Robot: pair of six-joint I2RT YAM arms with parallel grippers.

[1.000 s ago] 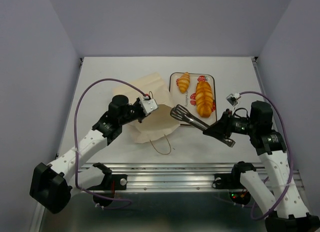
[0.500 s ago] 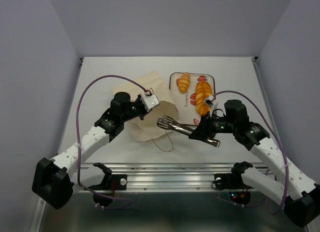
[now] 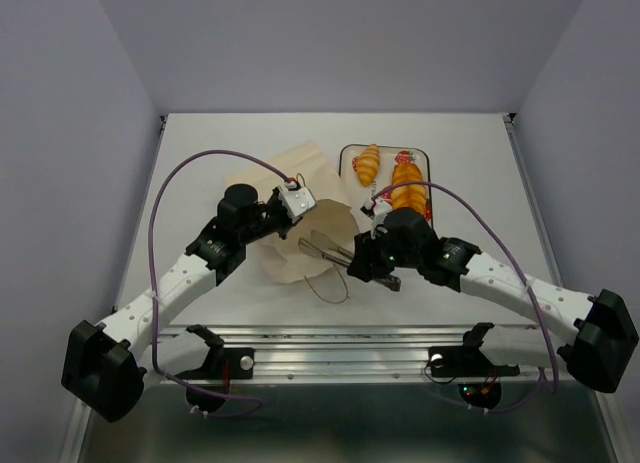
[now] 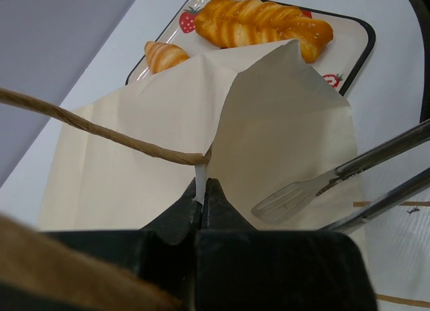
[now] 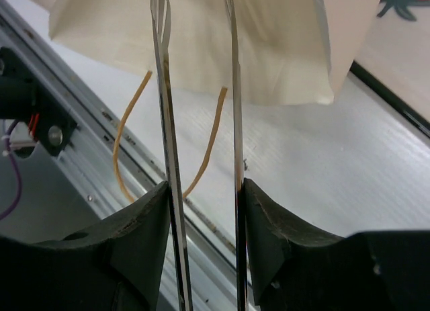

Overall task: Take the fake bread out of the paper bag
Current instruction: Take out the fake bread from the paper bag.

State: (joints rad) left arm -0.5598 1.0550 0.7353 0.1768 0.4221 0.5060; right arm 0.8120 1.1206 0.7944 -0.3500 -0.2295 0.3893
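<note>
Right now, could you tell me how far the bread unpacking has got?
Done: the long loaf and one small croissant lie on the strawberry tray. In hand: the left gripper pinches the paper bag at its rim, while the right gripper holds tongs reaching into its mouth. Left: the third pastry, not in view, presumably inside.

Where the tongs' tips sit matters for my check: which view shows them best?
Left wrist: the tongs' flat tip lies clearly at the open paper bag. Top view shows them small; right wrist shows only the shafts, tips cropped.
</note>
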